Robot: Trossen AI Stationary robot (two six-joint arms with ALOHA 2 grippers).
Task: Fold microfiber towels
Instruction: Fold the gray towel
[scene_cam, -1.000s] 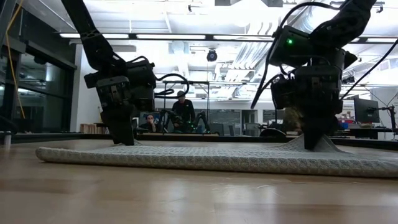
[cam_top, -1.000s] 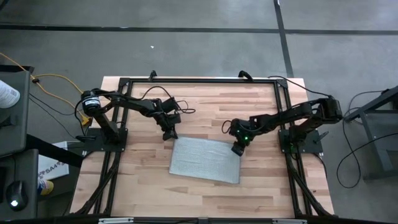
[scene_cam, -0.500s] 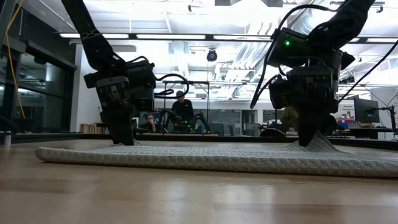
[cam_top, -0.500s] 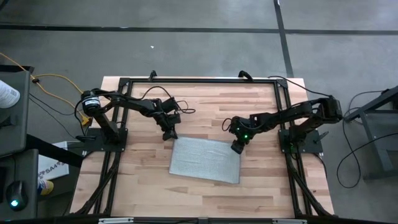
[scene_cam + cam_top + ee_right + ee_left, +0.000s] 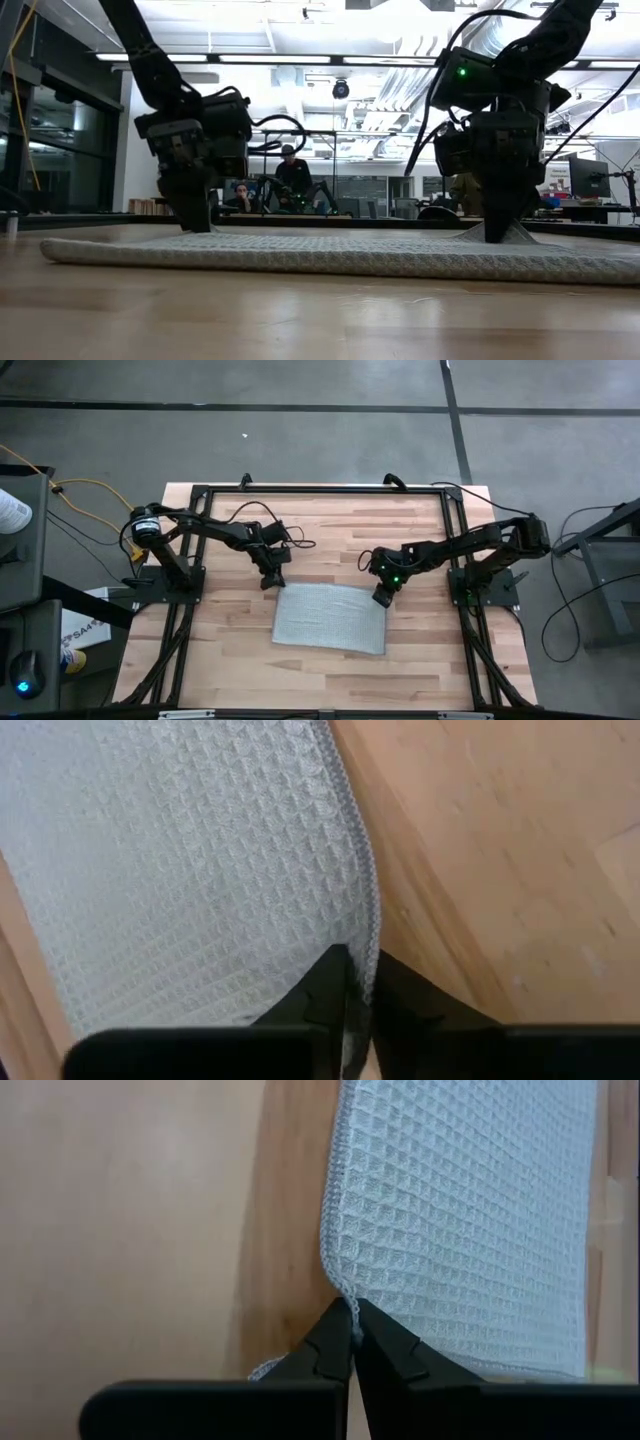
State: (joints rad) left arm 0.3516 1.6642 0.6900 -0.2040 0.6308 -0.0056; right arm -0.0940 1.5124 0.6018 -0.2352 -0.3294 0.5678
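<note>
The wooden tabletop [image 5: 230, 650] stands on a grey concrete floor, with a bright workshop behind it where a person sits far off in the low view. The grey-blue waffle-weave microfiber towel [image 5: 330, 618] lies flat near the table's middle. At its far left corner the left gripper [image 5: 268, 580] is clenched, the hem pinched between its 2 fingertips [image 5: 338, 1342]. At the far right corner the right gripper [image 5: 381, 598] is pinched on the edge too, the cloth tented up slightly there. The step in hand looks like the corner grasp for the 1st fold; next, both arms should lift together and carry that edge toward the near edge, keeping it level. No writing is legible on the towel or arms.
</note>
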